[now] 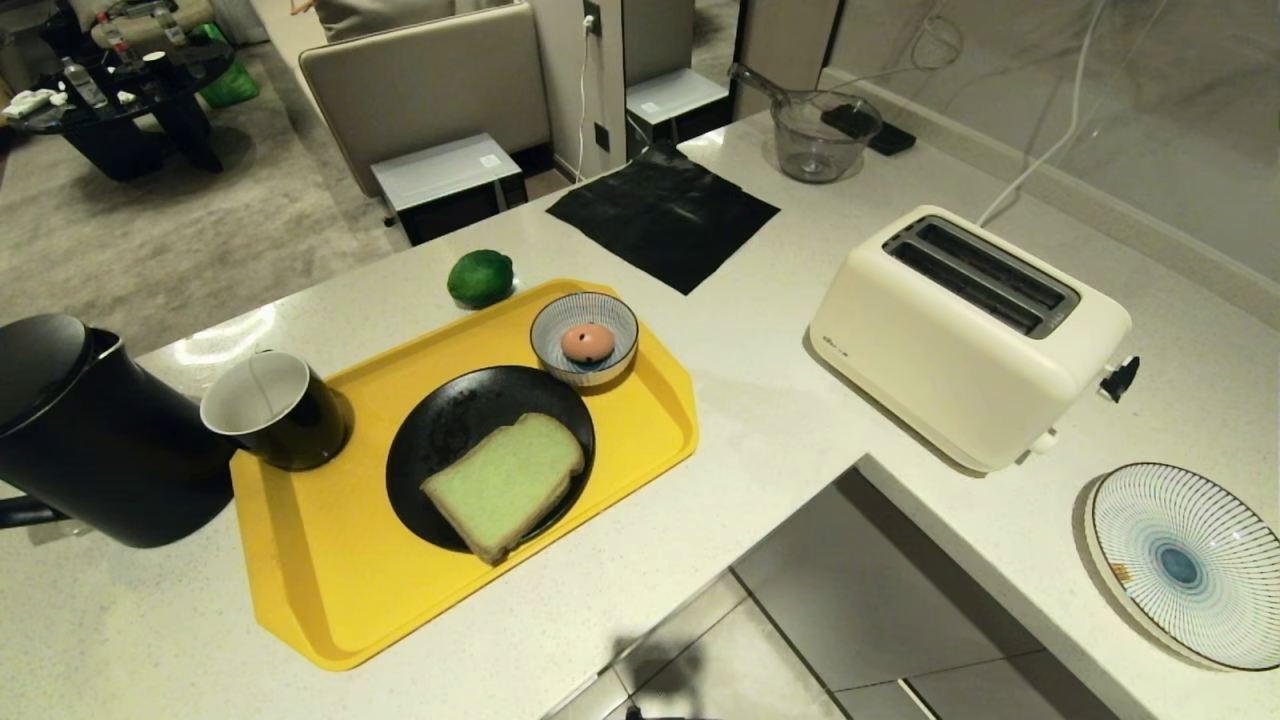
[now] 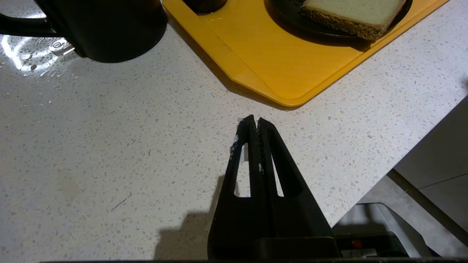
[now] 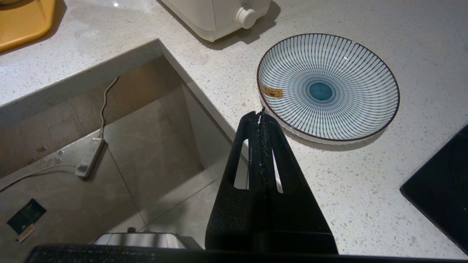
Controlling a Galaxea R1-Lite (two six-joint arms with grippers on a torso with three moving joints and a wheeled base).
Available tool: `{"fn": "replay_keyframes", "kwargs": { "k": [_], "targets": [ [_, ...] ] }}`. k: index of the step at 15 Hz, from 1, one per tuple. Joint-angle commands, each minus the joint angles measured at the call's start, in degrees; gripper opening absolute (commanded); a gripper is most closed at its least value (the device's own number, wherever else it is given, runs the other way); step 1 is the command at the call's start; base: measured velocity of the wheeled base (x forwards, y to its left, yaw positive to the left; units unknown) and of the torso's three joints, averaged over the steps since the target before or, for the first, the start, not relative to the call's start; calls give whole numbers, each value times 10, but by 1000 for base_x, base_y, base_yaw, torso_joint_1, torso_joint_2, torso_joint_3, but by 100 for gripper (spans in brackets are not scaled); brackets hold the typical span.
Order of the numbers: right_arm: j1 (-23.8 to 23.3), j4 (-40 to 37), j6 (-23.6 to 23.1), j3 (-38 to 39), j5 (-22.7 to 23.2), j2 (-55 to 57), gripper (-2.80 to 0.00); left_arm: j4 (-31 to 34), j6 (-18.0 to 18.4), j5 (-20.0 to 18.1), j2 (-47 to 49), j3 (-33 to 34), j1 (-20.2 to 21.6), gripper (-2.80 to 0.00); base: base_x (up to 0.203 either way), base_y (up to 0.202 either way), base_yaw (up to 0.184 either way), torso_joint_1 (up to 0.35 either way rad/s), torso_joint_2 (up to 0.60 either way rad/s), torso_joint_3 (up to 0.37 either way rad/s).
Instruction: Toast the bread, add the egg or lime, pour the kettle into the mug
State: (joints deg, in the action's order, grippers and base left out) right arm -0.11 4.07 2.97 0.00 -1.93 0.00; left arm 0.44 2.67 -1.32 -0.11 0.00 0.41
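Head view only: bread [image 1: 505, 482], pale green crumb with tan crust, on a matte black plate [image 1: 440, 425] at centre of the yellow tray [image 1: 330, 590]; salmon egg [image 1: 587, 343] in a striped bowl [image 1: 555, 318]; glossy lime [image 1: 480, 277] above the tray on the speckled bench [image 1: 770, 420]; mug [image 1: 275, 408] and black kettle [image 1: 95, 435] at left; cream toaster [image 1: 965, 335] at right. Wrist views alone show the left tool [image 2: 255, 120] and right tool [image 3: 260, 114], both pressed together, empty; striped dish [image 3: 327, 86] upper right.
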Motion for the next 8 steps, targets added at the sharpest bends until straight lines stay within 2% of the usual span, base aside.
{"fn": "replay_keyframes", "kwargs": {
  "k": [1, 8],
  "targets": [
    [0, 1, 0, 15, 0, 1, -280, 0, 0, 0, 0, 0, 0, -280, 0, 0, 0, 0, 0, 0],
    [0, 1, 0, 15, 0, 1, -280, 0, 0, -1, 1, 0, 0, -280, 0, 0, 0, 0, 0, 0]
  ]
}}
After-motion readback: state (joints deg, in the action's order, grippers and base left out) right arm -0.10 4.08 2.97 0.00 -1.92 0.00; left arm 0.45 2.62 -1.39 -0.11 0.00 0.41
